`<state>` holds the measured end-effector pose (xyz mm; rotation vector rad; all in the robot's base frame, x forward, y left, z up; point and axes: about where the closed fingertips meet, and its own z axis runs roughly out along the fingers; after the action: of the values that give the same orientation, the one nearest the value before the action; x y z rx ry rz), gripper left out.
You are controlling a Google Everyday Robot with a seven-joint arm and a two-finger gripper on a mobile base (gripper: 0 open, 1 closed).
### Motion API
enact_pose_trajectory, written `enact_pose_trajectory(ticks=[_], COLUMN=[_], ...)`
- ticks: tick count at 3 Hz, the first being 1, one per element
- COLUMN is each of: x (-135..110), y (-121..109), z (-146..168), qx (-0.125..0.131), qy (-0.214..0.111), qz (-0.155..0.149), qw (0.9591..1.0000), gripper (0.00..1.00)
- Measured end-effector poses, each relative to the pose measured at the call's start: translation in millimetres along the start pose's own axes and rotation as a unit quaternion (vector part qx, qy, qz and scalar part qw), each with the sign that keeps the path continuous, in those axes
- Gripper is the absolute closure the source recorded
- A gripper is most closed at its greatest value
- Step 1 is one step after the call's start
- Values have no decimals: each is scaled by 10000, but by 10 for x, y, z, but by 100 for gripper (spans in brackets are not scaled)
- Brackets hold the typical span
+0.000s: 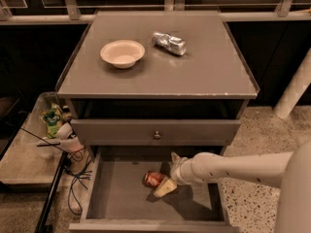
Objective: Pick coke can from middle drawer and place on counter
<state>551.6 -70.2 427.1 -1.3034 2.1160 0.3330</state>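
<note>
The coke can [154, 178], red with a metal end, lies on its side on the floor of the open middle drawer [121, 200], near its centre. My gripper [164, 179] reaches in from the right on a pale arm and sits low in the drawer, right against the can's right side. It is open, and one pale fingertip [165, 187] rests just below and to the right of the can. I cannot tell whether the can is between the fingers. The counter [160, 74] is the flat grey top of the cabinet above.
A pale bowl [122, 53] and a crumpled silver can [168, 42] sit on the counter's far half. A shut drawer front with a round knob [156, 135] overhangs the open drawer. A low shelf with clutter [53, 125] and cables [77, 183] stands at the left, and a white post [294, 91] at the right.
</note>
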Motion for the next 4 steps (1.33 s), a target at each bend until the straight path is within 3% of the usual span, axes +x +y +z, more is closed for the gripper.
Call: enact_pose_trajectory(ticks=[2,4], x=[-117,-75], y=[320,391], z=[240,416], qx=[-259,-266], qy=[141,315], qz=[-69,41], qw=[9995,9991], gripper=[0,0])
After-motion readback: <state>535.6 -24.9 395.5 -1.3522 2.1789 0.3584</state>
